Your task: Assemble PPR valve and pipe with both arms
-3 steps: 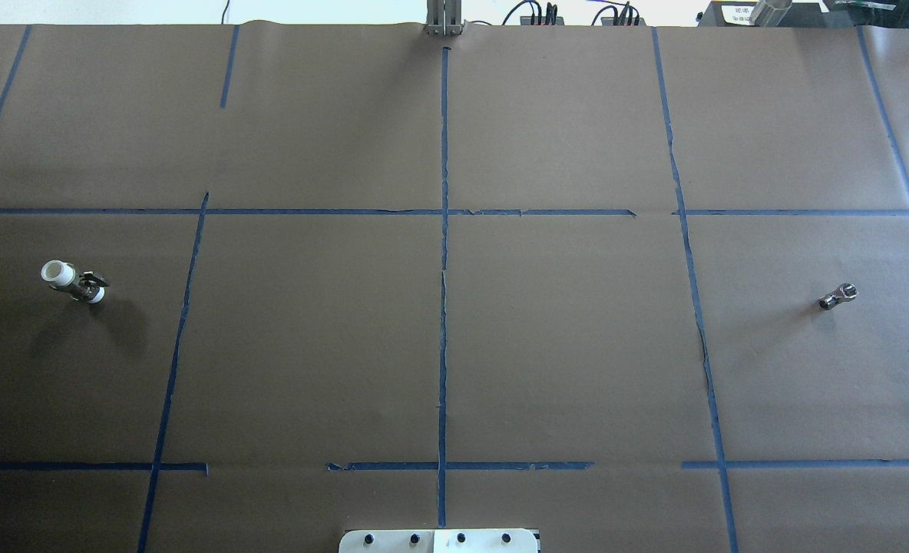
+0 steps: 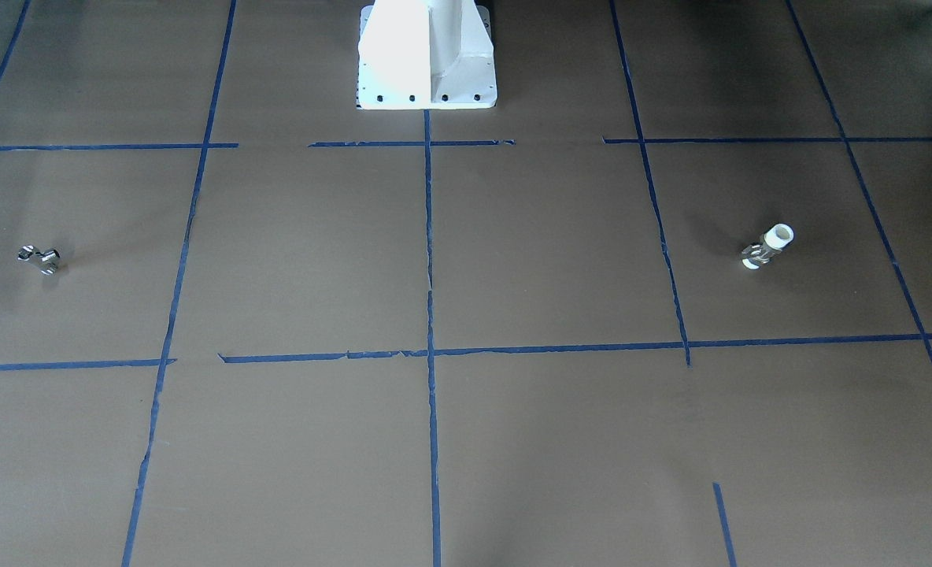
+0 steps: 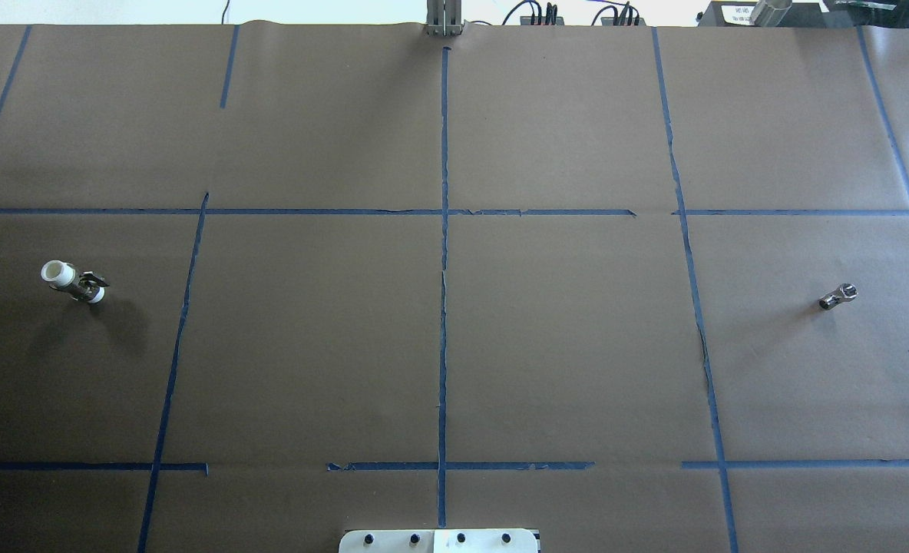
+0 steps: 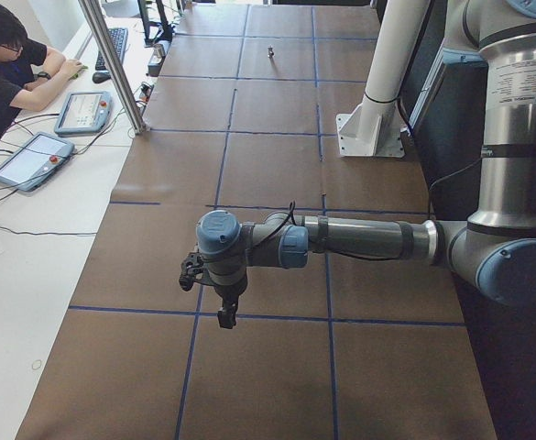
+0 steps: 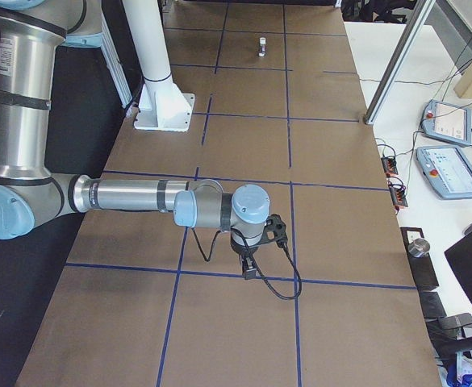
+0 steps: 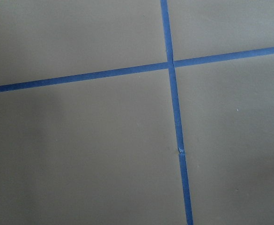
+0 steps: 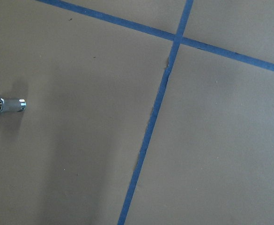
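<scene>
The PPR valve [image 3: 74, 282], a white cylinder with a metal collar, lies on the brown table at the far left of the overhead view. It also shows in the front view [image 2: 767, 246] and far off in the exterior right view [image 5: 262, 45]. The pipe [image 3: 837, 296], a small silver piece, lies at the far right, and shows in the front view [image 2: 39, 259] and the right wrist view [image 7: 3, 105]. The left gripper [image 4: 224, 314] hangs above the table, pointing down. The right gripper [image 5: 250, 270] does the same. Both show only in side views, so I cannot tell whether they are open or shut.
Blue tape lines [image 3: 444, 253] divide the brown paper into squares. The white robot pedestal [image 2: 427, 55] stands at the table's robot-side edge. A metal post [image 4: 112, 64] and an operator with tablets [image 4: 31, 158] are at the far side.
</scene>
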{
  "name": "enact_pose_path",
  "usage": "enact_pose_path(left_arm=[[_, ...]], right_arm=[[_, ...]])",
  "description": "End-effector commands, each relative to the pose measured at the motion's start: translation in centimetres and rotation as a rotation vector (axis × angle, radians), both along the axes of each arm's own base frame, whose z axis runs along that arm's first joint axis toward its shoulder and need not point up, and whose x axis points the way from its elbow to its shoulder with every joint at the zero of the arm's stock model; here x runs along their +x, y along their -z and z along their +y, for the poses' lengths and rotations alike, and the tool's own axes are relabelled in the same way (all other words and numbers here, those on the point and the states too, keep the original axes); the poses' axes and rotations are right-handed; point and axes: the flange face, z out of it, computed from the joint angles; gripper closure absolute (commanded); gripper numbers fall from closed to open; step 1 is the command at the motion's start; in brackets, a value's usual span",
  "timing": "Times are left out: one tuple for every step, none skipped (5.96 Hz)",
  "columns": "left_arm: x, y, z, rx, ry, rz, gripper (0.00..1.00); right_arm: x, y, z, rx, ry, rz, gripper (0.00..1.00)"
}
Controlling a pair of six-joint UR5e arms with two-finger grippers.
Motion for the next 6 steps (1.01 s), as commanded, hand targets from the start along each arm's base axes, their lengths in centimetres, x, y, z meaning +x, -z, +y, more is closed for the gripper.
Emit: enact_pose_path(left_arm=[[1.5,0.0,-0.7,0.003,-0.031,-0.004,0.0],[1.7,2.6,-3.3,0.059,-0.032,0.001,0.0],[1.8,4.0,-4.0,0.102,-0.041,0.006,0.0],[1.8,2.5,-3.2,0.131,-0.039,0.011,0.0],[1.9,3.8,-3.3,0.177,0.005,0.023,0.0],[4.1,4.9,-3.4,0.144,0.044,0.054,0.0]], right_arm=[[-0.1,0.0,-0.1,0.0,0.001,-0.005,0.0],[-0.1,0.1,-0.1,0.003,0.002,-0.005,0.0],[-0.1,0.1,-0.1,0.004,0.002,-0.005,0.0],[-0.1,0.2,-0.1,0.006,0.002,-0.005,0.0],[-0.1,0.2,-0.2,0.014,0.001,-0.006,0.0],[-0.1,0.2,-0.2,0.013,0.002,-0.006,0.0]])
